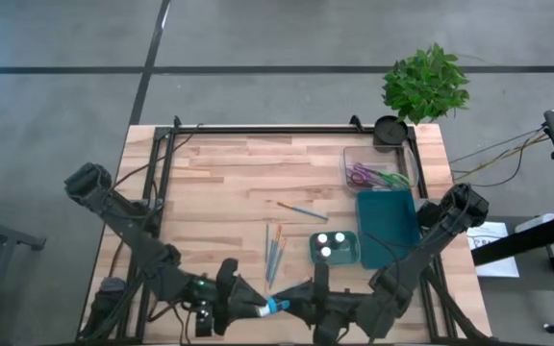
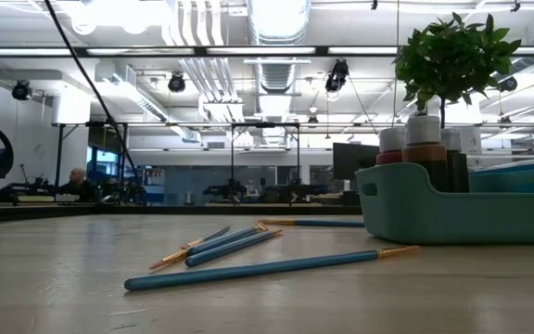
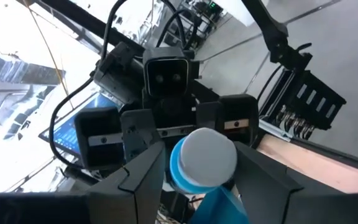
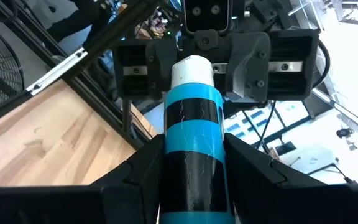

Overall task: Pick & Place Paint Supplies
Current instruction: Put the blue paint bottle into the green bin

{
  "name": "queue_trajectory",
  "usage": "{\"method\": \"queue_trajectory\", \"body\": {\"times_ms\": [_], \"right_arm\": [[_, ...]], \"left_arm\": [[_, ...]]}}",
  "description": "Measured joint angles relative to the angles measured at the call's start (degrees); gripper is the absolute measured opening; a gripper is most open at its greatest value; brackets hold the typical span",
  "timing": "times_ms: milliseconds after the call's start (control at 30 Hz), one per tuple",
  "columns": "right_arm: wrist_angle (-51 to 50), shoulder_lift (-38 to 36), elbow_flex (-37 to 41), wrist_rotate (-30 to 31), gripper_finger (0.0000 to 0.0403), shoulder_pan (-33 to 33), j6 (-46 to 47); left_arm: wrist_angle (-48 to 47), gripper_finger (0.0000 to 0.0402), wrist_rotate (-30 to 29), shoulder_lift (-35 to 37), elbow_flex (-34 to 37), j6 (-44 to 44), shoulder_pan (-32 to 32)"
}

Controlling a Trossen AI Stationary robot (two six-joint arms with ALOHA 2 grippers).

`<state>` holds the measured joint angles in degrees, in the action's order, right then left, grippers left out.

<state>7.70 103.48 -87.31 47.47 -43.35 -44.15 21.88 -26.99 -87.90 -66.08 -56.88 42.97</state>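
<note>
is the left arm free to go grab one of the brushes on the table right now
Probably not yet. The left gripper and the right gripper meet at the table's near edge, both with fingers around the same blue paint tube. The paintbrushes lie close by with open wood between, but the left is busy taking the tube.

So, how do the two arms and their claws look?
Both arms are dark and jointed, ending in a two-finger claw: left claw, right claw. Fingers are black and wedge-shaped. Black cables loop over the wrist, and a green light glows on the left arm.
</note>
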Motion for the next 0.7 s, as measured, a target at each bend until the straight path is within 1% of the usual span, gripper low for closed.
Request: {"method": "queue_trajectory", "body": {"times_ms": [200,433,567,700], "right_arm": [[1.08,0.00,0.00,-1.40,0.0142,0.26,-0.87],[1.12,-0.02,0.00,-1.40,0.0142,0.68,-0.86],[1.12,-0.02,0.00,-1.41,0.0142,1.06,-0.86],[1.12,-0.02,0.00,-1.45,0.0142,1.09,-0.93]], "left_arm": [[0.20,0.0187,1.35,0.00,0.00,0.56,-0.53],[0.91,0.0187,3.95,-0.02,0.00,1.37,-0.77],[1.91,0.0186,4.35,-0.02,0.00,1.37,-0.81],[1.71,0.0167,4.58,-0.02,0.00,1.41,-1.00]]}}
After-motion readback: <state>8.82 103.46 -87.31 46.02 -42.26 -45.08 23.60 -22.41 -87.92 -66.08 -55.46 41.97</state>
